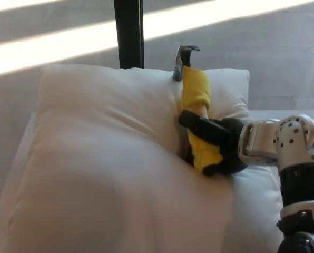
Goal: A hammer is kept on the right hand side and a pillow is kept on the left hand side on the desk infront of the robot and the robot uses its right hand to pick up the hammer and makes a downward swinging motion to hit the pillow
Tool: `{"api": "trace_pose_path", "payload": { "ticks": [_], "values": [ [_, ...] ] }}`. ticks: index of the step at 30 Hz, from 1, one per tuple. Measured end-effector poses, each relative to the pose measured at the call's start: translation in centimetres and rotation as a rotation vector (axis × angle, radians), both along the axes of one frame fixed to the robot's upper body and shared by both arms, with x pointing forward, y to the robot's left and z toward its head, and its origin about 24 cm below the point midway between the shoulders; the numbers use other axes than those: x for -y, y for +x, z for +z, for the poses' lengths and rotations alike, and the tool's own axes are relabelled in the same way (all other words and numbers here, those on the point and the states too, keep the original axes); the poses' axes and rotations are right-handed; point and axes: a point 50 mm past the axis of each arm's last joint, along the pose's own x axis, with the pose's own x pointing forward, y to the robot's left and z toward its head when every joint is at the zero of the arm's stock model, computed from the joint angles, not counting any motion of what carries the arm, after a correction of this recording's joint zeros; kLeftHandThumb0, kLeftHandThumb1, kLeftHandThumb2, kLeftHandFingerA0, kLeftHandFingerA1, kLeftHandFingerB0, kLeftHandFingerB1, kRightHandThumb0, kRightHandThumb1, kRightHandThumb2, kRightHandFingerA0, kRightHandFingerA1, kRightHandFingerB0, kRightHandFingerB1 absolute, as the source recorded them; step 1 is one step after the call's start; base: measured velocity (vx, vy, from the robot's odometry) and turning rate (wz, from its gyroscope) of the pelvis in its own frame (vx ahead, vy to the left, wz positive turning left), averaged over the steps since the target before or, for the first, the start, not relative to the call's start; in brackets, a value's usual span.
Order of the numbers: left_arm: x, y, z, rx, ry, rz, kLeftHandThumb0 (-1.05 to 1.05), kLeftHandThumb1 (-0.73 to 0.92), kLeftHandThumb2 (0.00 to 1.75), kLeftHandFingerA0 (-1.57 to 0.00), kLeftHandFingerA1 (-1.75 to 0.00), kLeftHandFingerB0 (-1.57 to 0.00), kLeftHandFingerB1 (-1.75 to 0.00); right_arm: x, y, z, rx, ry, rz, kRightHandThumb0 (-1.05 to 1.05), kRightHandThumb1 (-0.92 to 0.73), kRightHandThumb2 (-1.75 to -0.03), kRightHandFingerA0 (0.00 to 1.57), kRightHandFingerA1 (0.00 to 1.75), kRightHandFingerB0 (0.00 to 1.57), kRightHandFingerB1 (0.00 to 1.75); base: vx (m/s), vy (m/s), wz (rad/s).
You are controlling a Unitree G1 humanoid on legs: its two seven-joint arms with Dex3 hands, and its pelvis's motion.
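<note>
A large white pillow (109, 158) fills most of the head view. My right hand (215, 145) is shut on the yellow handle of the hammer (196, 113). The hammer lies pressed down into the pillow's right side, making a deep dent. Its dark metal head (182, 59) points away from me, near the pillow's far edge. My silver right wrist and forearm (283, 145) come in from the lower right. My left hand does not show.
A black upright post (128, 32) stands behind the pillow. Grey floor with bright bands of sunlight (51, 45) lies beyond. The white desk edge (275, 115) shows to the right of the pillow.
</note>
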Motion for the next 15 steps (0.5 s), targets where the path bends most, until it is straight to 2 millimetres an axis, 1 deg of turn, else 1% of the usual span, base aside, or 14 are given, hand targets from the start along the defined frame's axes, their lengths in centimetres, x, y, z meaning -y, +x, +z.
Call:
{"api": "trace_pose_path", "payload": {
  "ticks": [2, 3, 4, 5, 6, 7, 8, 9, 10, 11, 12, 13, 14, 15],
  "values": [
    [0.0, 0.1, 0.0, 0.004, 0.0, 0.001, -0.62, 0.78, 0.63, -0.55, -0.62, -0.57, -0.5, 0.2, -0.3, -0.7, -0.015, 0.0, 0.003, -0.44, -0.89, -0.78, 1.08, 1.75, 0.74, 1.45, 0.0, 0.0, 0.0],
    [0.0, 0.1, 0.0, 0.005, 0.0, 0.001, -0.63, 0.79, 0.63, -0.55, -0.61, -0.57, -0.49, 0.3, -0.3, -0.8, -0.019, 0.002, 0.002, -0.41, -0.87, -0.81, 1.08, 1.75, 0.71, 1.45, 0.0, 0.0, 0.0],
    [0.0, 0.2, 0.0, 0.005, 0.0, 0.0, -0.62, 0.79, 0.63, -0.55, -0.6, -0.55, -0.49, 0.5, -0.4, -0.9, -0.022, 0.003, 0.001, -0.37, -0.85, -0.85, 1.07, 1.75, 0.71, 1.46, 0.0, 0.0, 0.0],
    [0.0, 0.2, 0.0, 0.006, 0.0, -0.001, -0.62, 0.79, 0.63, -0.55, -0.6, -0.55, -0.49, 0.6, -0.4, -0.9, -0.021, -0.001, 0.002, -0.37, -0.85, -0.85, 1.07, 1.75, 0.71, 1.46, 0.0, 0.0, 0.0],
    [0.0, 0.3, 0.1, 0.008, 0.001, -0.003, -0.61, 0.79, 0.63, -0.56, -0.59, -0.56, -0.48, 0.8, -0.4, -1.0, -0.018, -0.014, 0.006, -0.36, -0.84, -0.86, 1.07, 1.75, 0.74, 1.45, 0.0, 0.0, 0.0],
    [-0.1, 0.4, 0.1, 0.007, 0.003, -0.006, -0.61, 0.78, 0.63, -0.56, -0.64, -0.56, -0.51, 1.1, -0.4, -1.2, -0.022, -0.028, 0.008, -0.36, -0.83, -0.88, 1.09, 1.75, 0.76, 1.5, 0.0, 0.0, 0.0],
    [-0.1, 0.5, 0.2, 0.007, 0.006, -0.008, -0.61, 0.78, 0.63, -0.56, -0.64, -0.56, -0.51, 1.4, -0.5, -1.3, -0.025, -0.04, 0.012, -0.36, -0.83, -0.88, 1.09, 1.75, 0.76, 1.5, 0.0, 0.0, 0.0],
    [-0.2, 0.6, 0.2, 0.01, 0.008, -0.007, -0.64, 0.79, 0.63, -0.54, -0.65, -0.57, -0.52, 1.7, -0.5, -1.5, -0.026, -0.047, 0.015, -0.38, -0.87, -0.81, 1.09, 1.75, 0.71, 1.5, 0.0, 0.0, 0.0],
    [-0.2, 0.6, 0.3, 0.01, 0.009, -0.008, -0.64, 0.79, 0.63, -0.54, -0.65, -0.57, -0.52, 2.0, -0.6, -1.7, -0.027, -0.054, 0.017, -0.38, -0.87, -0.81, 1.09, 1.75, 0.71, 1.5, 0.0, 0.0, 0.0],
    [-0.2, 0.6, 0.3, 0.009, 0.008, -0.009, -0.64, 0.8, 0.63, -0.55, -0.62, -0.57, -0.49, 2.2, -0.6, -1.8, -0.027, -0.057, 0.017, -0.38, -0.85, -0.78, 1.09, 1.75, 0.76, 1.43, 0.0, 0.0, 0.0],
    [-0.2, 0.6, 0.2, 0.008, 0.008, -0.011, -0.64, 0.8, 0.63, -0.55, -0.62, -0.57, -0.49, 2.4, -0.7, -1.9, -0.026, -0.059, 0.017, -0.38, -0.85, -0.78, 1.09, 1.75, 0.76, 1.43, 0.0, 0.0, 0.0],
    [-0.1, 0.6, 0.2, 0.005, 0.008, -0.014, -0.64, 0.78, 0.63, -0.55, -0.64, -0.56, -0.5, 2.5, -0.7, -2.1, -0.025, -0.058, 0.014, -0.4, -0.86, -0.76, 1.09, 1.75, 0.72, 1.41, 0.0, 0.0, 0.0],
    [-0.1, 0.6, 0.2, 0.004, 0.008, -0.016, -0.64, 0.76, 0.63, -0.54, -0.64, -0.57, -0.52, 2.6, -0.7, -2.3, -0.024, -0.056, 0.009, -0.39, -0.85, -0.77, 1.1, 1.75, 0.78, 1.43, 0.0, 0.0, 0.0],
    [-0.1, 0.6, 0.2, 0.004, 0.008, -0.016, -0.64, 0.76, 0.63, -0.54, -0.64, -0.57, -0.52, 2.7, -0.7, -2.4, -0.024, -0.055, 0.008, -0.39, -0.85, -0.77, 1.1, 1.75, 0.78, 1.43, 0.0, 0.0, 0.0]
  ]
}}
